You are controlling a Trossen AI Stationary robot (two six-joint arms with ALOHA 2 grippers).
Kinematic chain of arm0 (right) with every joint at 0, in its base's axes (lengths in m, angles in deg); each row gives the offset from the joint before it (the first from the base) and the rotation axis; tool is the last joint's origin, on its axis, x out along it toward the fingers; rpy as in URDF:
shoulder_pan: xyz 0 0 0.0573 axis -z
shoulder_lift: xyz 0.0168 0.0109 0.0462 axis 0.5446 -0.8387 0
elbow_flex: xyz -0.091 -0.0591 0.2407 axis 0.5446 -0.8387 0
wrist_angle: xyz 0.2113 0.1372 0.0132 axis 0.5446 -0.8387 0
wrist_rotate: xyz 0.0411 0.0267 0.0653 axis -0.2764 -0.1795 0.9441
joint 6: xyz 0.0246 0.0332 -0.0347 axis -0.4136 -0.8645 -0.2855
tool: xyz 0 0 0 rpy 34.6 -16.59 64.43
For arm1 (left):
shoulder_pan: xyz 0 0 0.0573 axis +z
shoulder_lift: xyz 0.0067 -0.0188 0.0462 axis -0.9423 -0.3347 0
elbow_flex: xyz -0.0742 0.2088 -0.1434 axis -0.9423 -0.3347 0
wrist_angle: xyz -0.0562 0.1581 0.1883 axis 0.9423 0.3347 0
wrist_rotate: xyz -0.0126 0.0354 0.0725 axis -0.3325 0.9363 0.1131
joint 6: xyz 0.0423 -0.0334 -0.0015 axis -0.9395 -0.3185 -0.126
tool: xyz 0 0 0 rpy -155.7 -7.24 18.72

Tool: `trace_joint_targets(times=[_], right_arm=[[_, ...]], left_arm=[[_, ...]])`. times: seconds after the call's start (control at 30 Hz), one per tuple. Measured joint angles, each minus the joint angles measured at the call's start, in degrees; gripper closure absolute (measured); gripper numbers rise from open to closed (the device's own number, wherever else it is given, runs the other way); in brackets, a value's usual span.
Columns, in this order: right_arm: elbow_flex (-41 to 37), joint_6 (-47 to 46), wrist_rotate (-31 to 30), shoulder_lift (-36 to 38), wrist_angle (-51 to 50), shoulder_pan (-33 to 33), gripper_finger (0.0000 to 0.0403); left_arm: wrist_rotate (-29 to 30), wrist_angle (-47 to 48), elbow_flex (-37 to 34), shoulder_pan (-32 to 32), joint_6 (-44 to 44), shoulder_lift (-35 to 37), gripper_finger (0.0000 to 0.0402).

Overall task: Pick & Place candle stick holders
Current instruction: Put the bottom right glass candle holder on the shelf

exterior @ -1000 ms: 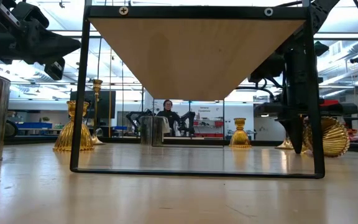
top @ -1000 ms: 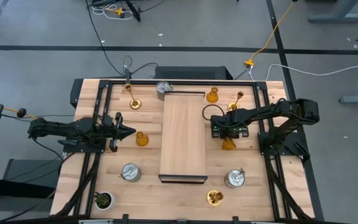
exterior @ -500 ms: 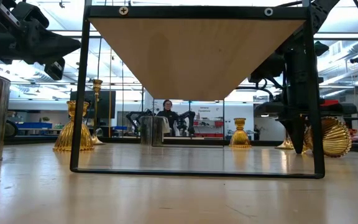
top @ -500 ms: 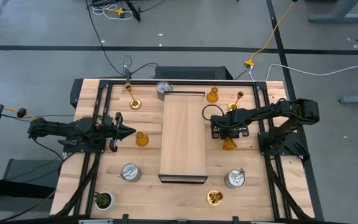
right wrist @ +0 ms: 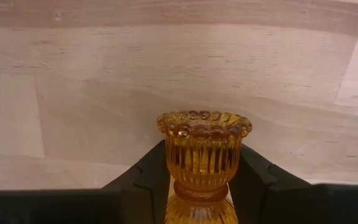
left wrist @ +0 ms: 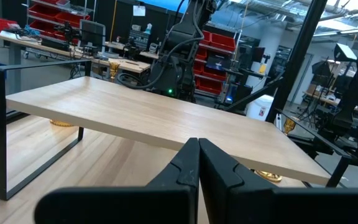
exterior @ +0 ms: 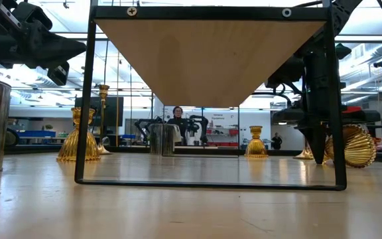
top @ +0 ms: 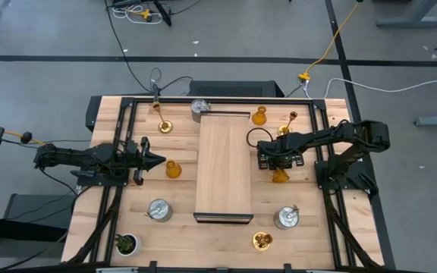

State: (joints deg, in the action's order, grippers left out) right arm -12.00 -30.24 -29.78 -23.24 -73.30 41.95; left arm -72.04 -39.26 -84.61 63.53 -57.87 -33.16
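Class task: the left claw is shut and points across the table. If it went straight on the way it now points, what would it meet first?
Probably the right arm, as the claw hangs above the table and would pass over the amber holder just ahead and the wooden shelf beyond.

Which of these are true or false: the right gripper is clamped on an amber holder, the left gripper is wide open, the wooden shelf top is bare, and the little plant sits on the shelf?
1. The right gripper is closed on an amber candle holder. True.
2. The left gripper is wide open. False: its fingers are shut together and hold nothing.
3. The top of the raised wooden shelf is bare. True.
4. The small potted plant sits on the shelf. False: it stands on the table near the front left corner.
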Motion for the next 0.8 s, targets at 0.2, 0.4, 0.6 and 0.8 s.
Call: trace_joint_targets(times=[0.2, 0.4, 0.6, 0.8], right_arm=[[-0.20, 0.27, -0.27, 1.00, -0.33, 0.00, 0.0278], [-0.02, 0.39, -1.13, 4.35, -3.15, -0.33, 0.0279], [0.04, 0.38, -1.44, 8.27, -3.82, -1.06, 0.0279], [0.11, 1.72, -2.84, 11.99, -4.93, -1.90, 0.0279]], left_arm=[[0.00, 0.00, -0.02, -0.01, 0.00, 0.00, 0.0392], [0.00, 0.02, 0.00, -0.02, 0.00, 0.00, 0.0392], [0.00, 0.00, 0.00, 0.00, 0.00, 0.00, 0.0392], [0.00, 0.00, -0.02, 0.00, 0.01, -0.01, 0.0392]])
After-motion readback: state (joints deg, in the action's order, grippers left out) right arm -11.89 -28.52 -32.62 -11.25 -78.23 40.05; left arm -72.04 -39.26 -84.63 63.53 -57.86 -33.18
